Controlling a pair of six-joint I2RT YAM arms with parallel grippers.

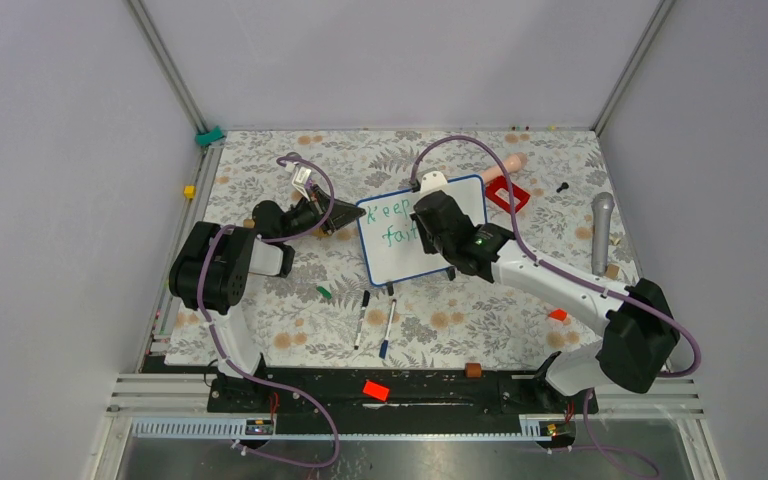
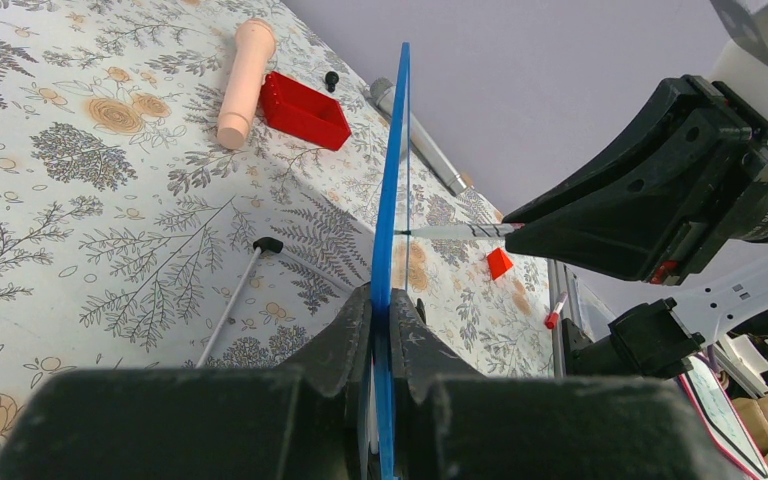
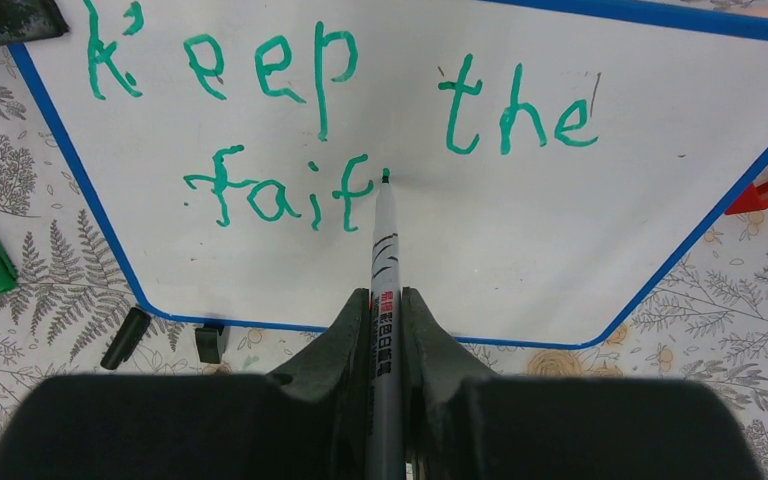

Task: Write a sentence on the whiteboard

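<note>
Whiteboard (image 3: 520, 240) at centre of the top view, propped on a tilt on the floral table (image 1: 290, 330). Left gripper (image 2: 380, 310) clamped on its blue rim at the board's left edge. Right gripper (image 3: 388, 310) pinches a marker (image 3: 384, 260), green tip touching the board just right of the last letter. Sentence (image 3: 322, 90) so far: "Keep the" above, "fai" and one further stroke below. Red box (image 2: 305, 110) to the board's upper right, just beside a peach cylinder (image 2: 245, 70); contents cannot be told.

The board (image 3: 520, 230) is shining glossy and smooth; the cloth (image 2: 110, 250) is looking matt; the marker (image 3: 384, 250) is gleaming like plastic.
</note>
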